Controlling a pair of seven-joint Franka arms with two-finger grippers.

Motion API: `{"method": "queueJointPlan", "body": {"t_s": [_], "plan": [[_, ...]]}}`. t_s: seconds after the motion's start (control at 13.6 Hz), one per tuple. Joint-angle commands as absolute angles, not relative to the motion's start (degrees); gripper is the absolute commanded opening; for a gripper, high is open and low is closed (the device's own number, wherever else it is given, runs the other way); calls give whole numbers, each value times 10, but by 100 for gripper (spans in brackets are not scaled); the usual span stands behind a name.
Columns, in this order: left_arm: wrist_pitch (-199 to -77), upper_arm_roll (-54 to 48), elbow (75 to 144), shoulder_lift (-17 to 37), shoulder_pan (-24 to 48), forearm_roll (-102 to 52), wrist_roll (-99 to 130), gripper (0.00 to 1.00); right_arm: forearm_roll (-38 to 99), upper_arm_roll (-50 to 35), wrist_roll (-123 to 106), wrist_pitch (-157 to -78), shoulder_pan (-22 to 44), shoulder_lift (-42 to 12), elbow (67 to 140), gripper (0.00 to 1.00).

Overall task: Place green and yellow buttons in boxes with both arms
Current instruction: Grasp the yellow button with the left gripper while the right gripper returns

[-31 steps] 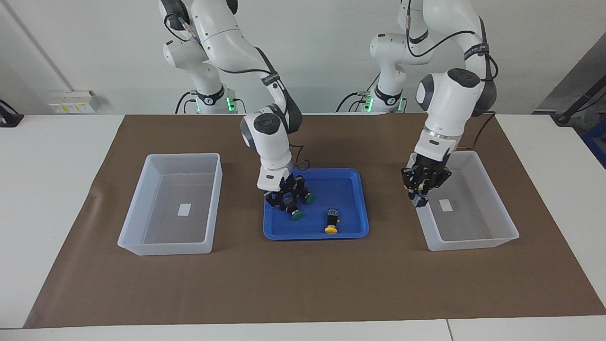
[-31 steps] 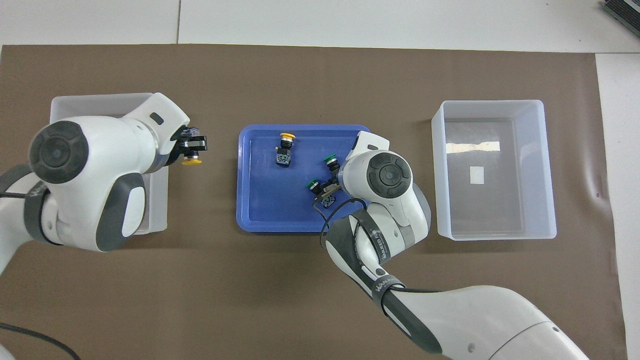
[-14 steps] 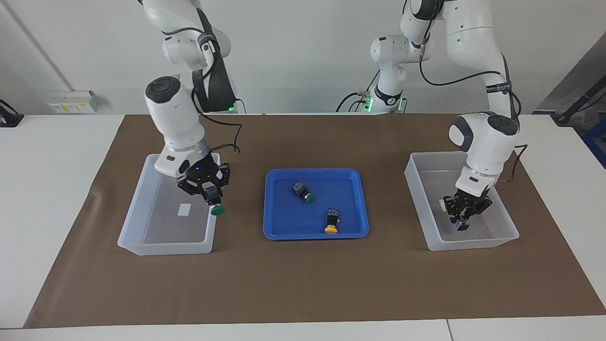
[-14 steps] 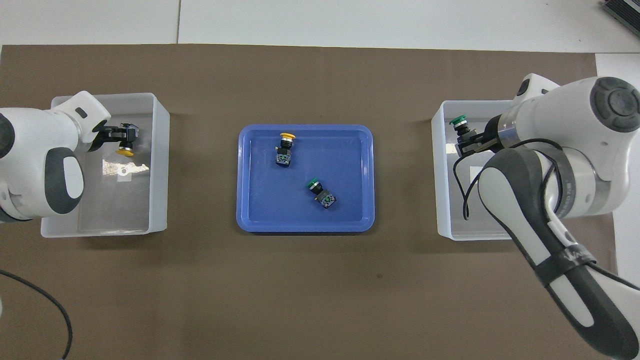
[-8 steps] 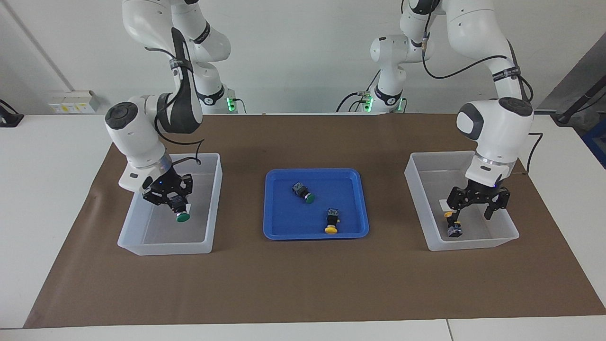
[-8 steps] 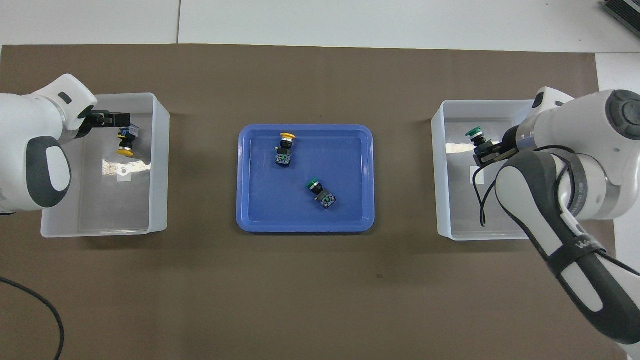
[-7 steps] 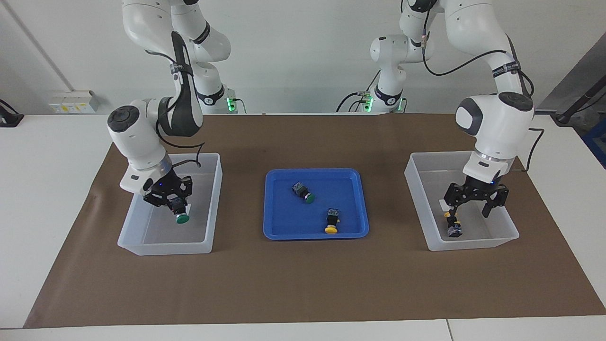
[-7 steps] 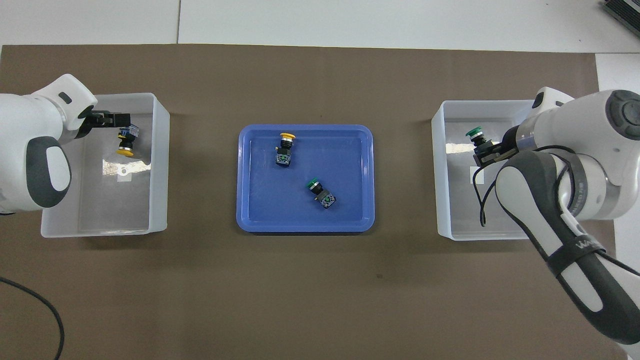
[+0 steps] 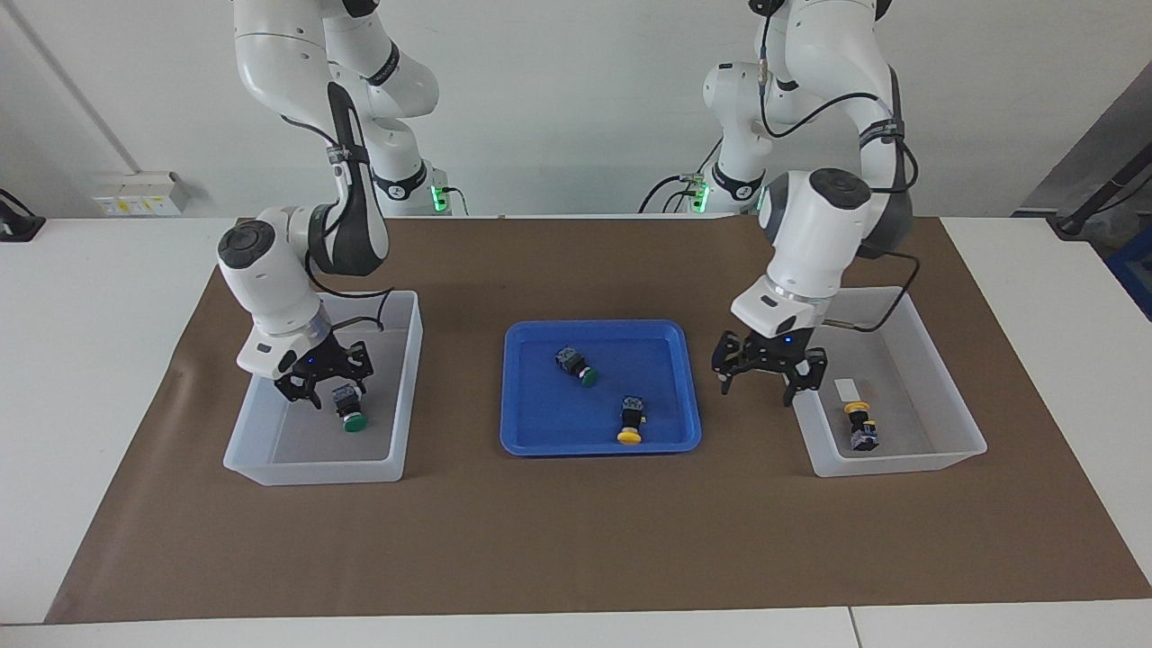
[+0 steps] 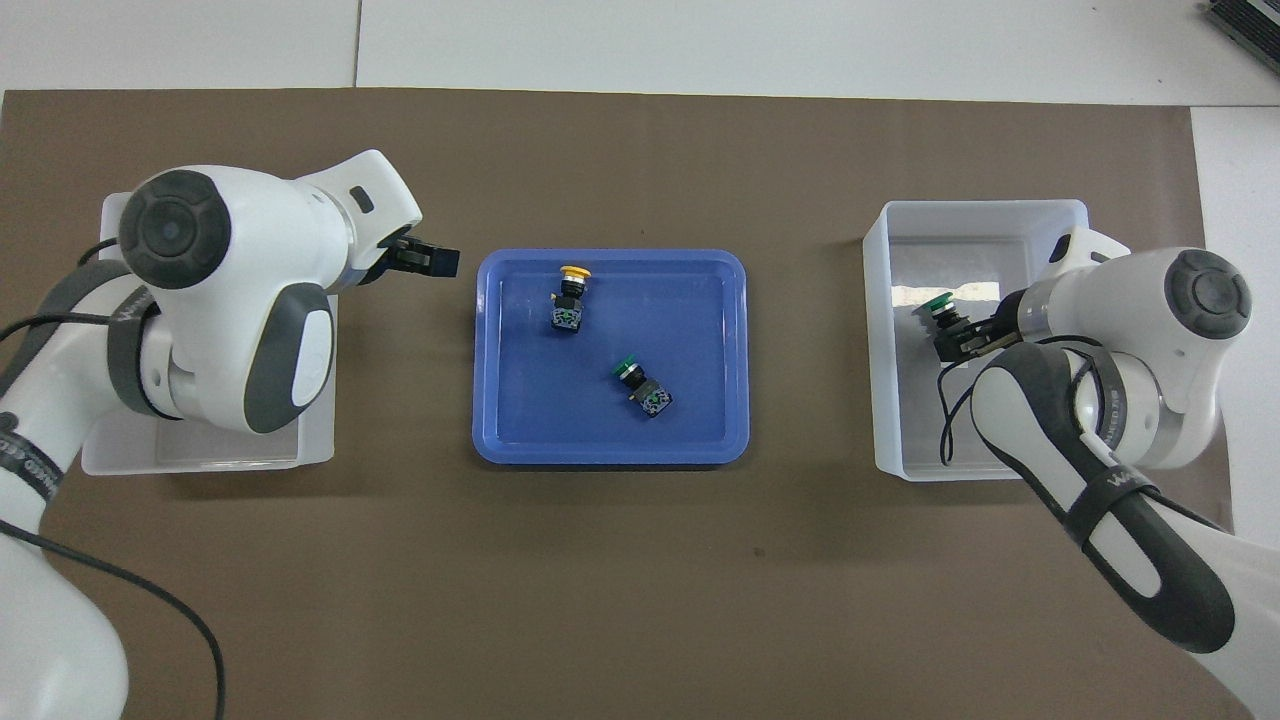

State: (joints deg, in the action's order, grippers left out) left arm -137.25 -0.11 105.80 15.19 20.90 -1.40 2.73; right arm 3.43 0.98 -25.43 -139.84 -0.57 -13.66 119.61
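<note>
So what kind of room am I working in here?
Most likely a robotics lab bench: two white Franka arms bolted at a white table, brown paper mat taped over it, a bare wall with a socket strip.

My right gripper [image 9: 322,382] sits low in the box [image 9: 270,450] at my right arm's end, fingers spread, a green button [image 9: 351,416] lying just beside them. My left gripper [image 9: 768,369], open and empty, hangs between the blue tray [image 9: 540,436] and the other box [image 9: 936,450], where a yellow button [image 9: 859,427] lies
</note>
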Motion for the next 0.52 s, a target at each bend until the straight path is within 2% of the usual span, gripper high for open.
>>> {"method": "queueJointPlan", "body": {"t_s": [0.0, 0.22, 0.44], "plan": [[-1395, 11, 1043, 200, 269, -3, 94, 100, 43, -2, -263, -1345, -9, -99, 1173, 100], [-1423, 9, 1040, 224, 293, 8, 126, 100, 46, -19, -255, -1272, -7, -78, 1122, 100], [-1433, 8, 1042, 243, 302, 9, 152, 100, 46, -66, -150, -1246, -7, -55, 1121, 100]]}}
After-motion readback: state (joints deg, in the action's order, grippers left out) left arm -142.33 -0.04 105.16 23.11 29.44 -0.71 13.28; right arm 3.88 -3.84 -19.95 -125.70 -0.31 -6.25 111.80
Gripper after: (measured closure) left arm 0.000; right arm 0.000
